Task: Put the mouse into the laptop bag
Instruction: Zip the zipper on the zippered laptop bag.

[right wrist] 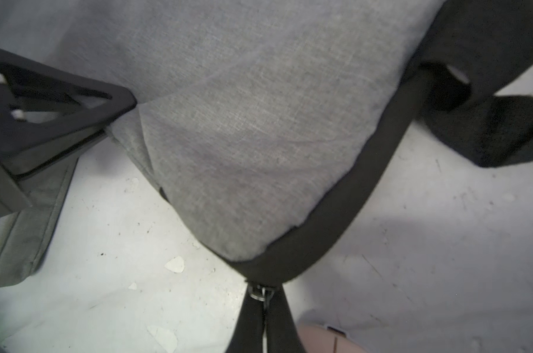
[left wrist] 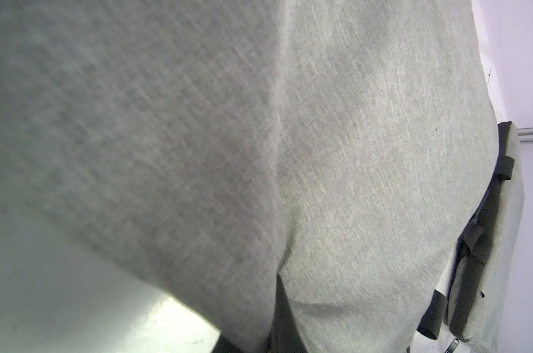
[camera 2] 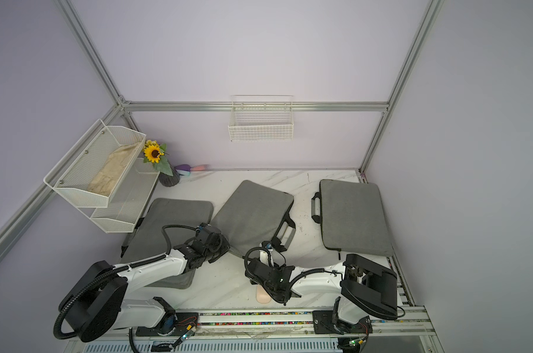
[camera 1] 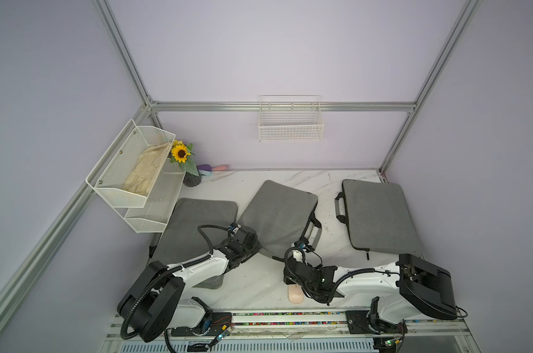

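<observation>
Of three grey laptop bags, the middle laptop bag [camera 1: 277, 211] lies slanted on the marble table, its near corner between my two arms. My left gripper [camera 1: 259, 247] is shut on the fabric at the bag's near edge. Its fingers [right wrist: 75, 104] pinch a fold there, and grey cloth [left wrist: 350, 152] fills the left wrist view. My right gripper [right wrist: 263, 295] is shut on the zipper pull [right wrist: 259, 292] at the bag's black-trimmed corner. The pink mouse [camera 1: 295, 296] [right wrist: 326, 340] lies on the table near the front edge, partly under my right wrist.
A second grey bag [camera 1: 198, 220] lies under my left arm and a third bag [camera 1: 378, 214] at the right. A white wire rack [camera 1: 136, 171] and a sunflower pot [camera 1: 191, 178] stand at the back left. A wire basket [camera 1: 291, 128] hangs on the back wall.
</observation>
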Robot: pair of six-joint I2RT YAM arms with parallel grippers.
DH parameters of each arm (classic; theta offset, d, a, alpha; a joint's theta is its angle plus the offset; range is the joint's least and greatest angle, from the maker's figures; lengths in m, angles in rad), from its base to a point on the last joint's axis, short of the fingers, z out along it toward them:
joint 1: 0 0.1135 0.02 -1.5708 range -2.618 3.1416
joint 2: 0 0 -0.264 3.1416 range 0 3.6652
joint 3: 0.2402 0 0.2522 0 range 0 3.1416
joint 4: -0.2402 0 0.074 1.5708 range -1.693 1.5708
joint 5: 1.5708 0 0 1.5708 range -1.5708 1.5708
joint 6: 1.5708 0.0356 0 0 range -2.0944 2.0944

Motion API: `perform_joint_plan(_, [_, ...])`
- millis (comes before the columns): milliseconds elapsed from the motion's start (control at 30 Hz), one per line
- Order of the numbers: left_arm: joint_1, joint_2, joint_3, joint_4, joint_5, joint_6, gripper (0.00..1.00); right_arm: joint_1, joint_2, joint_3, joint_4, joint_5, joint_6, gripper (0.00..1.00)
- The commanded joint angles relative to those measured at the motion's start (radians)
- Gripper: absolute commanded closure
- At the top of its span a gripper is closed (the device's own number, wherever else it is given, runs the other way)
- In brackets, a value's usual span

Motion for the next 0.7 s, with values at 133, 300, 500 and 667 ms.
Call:
perform_joint_plan(133, [0.081, 0.23, 0.397, -0.126, -0.088, 0.193, 1.0, 0.014, 0.04, 0.004, 0.052, -0.038, -0.008, 1.0])
perform_joint_plan(300, [0.085, 0.287, 0.482, -0.231, -0.072, 0.194, 0.6, 0.014, 0.098, 0.042, 0.164, -0.101, -0.001, 1.0])
perform_joint_plan(500, [0.085, 0.131, 0.273, -0.134, 0.102, 0.15, 0.31, 0.013, 0.175, 0.132, 0.138, -0.093, -0.006, 1.0])
perform_joint_plan(667, [0.075, -0.03, 0.077, -0.02, 0.184, 0.08, 0.29, 0.008, 0.172, 0.158, 0.139, -0.079, -0.022, 1.0])
